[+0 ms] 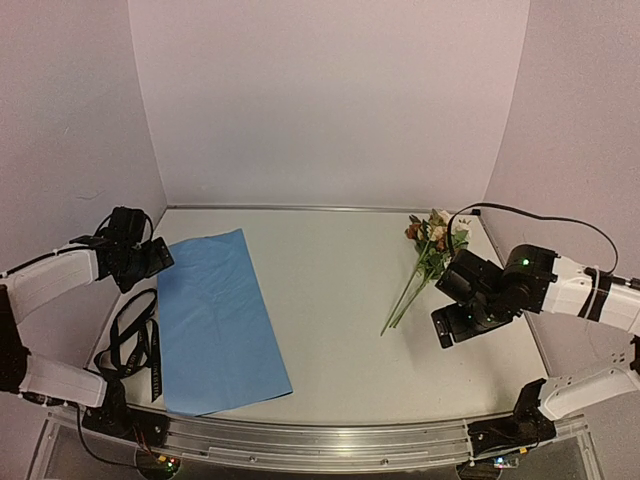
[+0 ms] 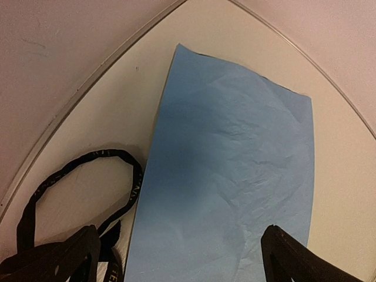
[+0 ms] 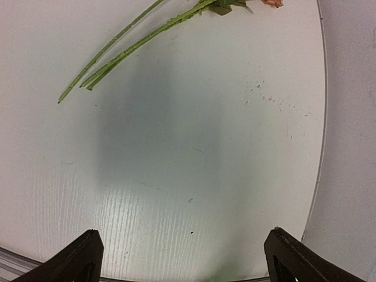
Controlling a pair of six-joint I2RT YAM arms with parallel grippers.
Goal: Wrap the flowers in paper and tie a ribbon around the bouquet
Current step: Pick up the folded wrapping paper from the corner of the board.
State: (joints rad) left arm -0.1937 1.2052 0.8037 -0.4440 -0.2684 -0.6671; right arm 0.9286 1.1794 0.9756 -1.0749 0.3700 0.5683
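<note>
Paper (image 1: 218, 318) lengthwise near-to-far, flowers (image 1: 428, 252) blooms far, stems near-left

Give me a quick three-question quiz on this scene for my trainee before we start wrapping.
1. True or false: the paper lies light-blue face up.
2. Is the ribbon on the robot's left or right of the paper?
3. The right gripper is: (a) shut on the flowers, (b) open above bare table, (c) out of view.
Key: 1 true; 2 left; 3 b.
</note>
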